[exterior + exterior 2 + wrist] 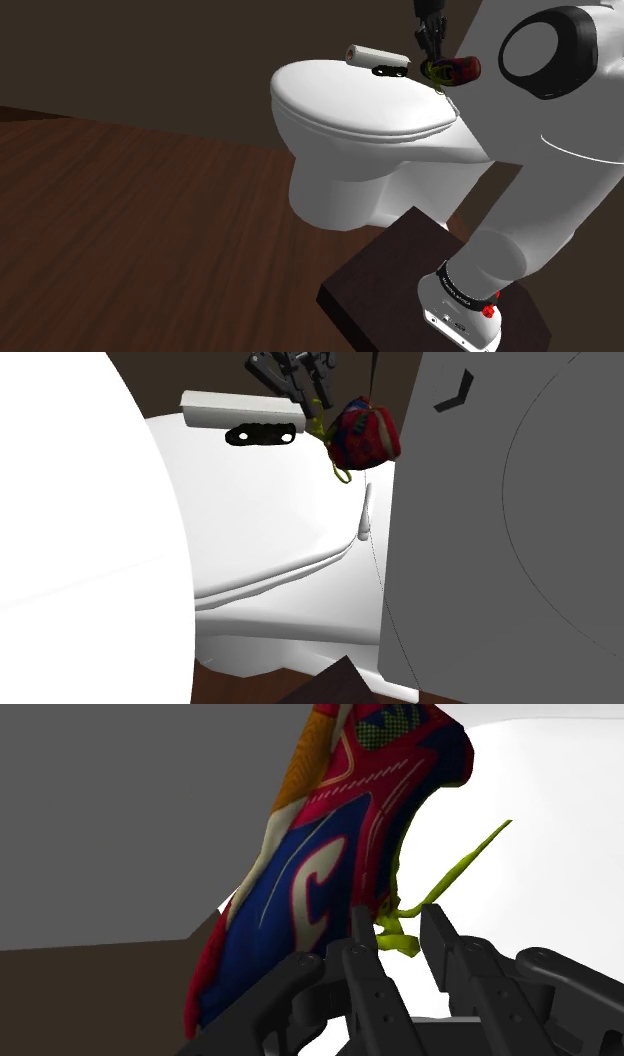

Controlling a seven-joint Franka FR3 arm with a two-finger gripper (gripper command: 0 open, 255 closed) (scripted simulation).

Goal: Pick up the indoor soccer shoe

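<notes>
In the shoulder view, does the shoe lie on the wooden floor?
No, the shoe is high up behind the toilet's closed lid, beside the pincer.

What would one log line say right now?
pincer: shut on red-and-blue soccer shoe with yellow laces | place: beside white toilet lid

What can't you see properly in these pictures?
- Shoe: one end cut off by the wrist view's edge.
- Black thing beside the white roll: too small to identify in the shoulder view.
- Toilet: partly hidden behind a large white shape in the second exterior view.
</notes>
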